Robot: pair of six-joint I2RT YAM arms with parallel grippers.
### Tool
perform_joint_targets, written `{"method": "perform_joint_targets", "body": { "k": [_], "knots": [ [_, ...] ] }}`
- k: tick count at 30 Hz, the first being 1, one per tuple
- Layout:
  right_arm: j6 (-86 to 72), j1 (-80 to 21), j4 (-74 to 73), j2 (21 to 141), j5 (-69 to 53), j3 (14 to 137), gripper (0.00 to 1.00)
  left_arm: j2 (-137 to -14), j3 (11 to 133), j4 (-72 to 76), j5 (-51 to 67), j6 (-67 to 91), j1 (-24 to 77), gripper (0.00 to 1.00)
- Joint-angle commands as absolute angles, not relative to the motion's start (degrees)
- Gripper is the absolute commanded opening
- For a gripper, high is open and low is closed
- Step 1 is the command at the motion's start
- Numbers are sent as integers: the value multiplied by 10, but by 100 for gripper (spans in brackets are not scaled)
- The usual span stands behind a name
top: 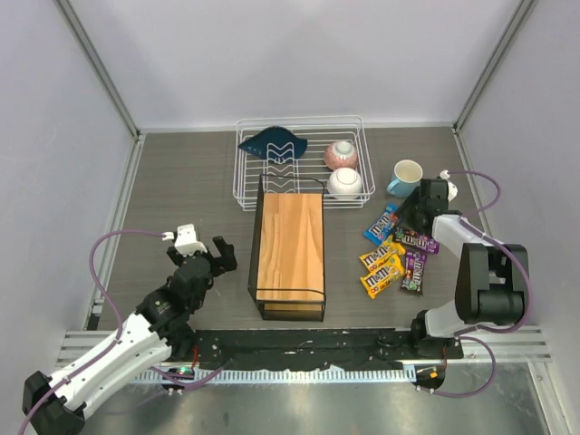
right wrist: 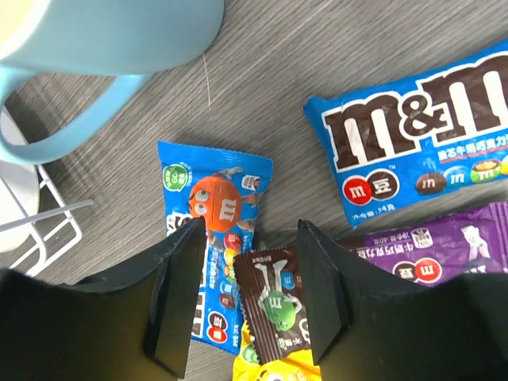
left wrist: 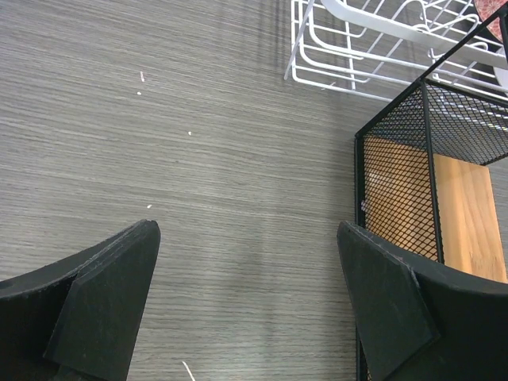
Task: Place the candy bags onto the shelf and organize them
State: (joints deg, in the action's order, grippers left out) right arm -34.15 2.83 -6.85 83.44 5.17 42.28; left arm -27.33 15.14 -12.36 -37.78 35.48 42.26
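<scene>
- Right gripper (right wrist: pixel 248 266) hung low over the candy bags (top: pixel 394 256) with its fingers parted. I saw a small blue packet (right wrist: pixel 208 190) and a dark brown packet (right wrist: pixel 274 305) in the gap, gripped by neither finger.
- I saw a larger blue bag (right wrist: pixel 413 151) and a purple bag (right wrist: pixel 444 246) lying just to that side. A yellow packet (right wrist: pixel 274 370) peeked out beneath the brown one.
- All the bags lay on the table (top: pixel 181 181), right of the shelf (top: pixel 290 240) and apart from it.
- Left gripper (left wrist: pixel 246 262) was spread wide over the table's surface, holding nothing, just beside the shelf's black mesh end.
- I saw a blue mug (right wrist: pixel 119 32) standing near the bags, and a white wire rack (left wrist: pixel 341 48) beyond the shelf.
</scene>
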Motion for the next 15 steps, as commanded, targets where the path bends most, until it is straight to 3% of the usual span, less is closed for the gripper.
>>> {"method": "perform_joint_targets", "body": {
  "k": [1, 15],
  "knots": [
    [-330, 34, -28, 855, 45, 445, 55, -270, 152, -97, -389, 353, 424, 100],
    [-346, 57, 29, 938, 8, 439, 54, -256, 147, -98, -395, 355, 424, 100]
  ]
}}
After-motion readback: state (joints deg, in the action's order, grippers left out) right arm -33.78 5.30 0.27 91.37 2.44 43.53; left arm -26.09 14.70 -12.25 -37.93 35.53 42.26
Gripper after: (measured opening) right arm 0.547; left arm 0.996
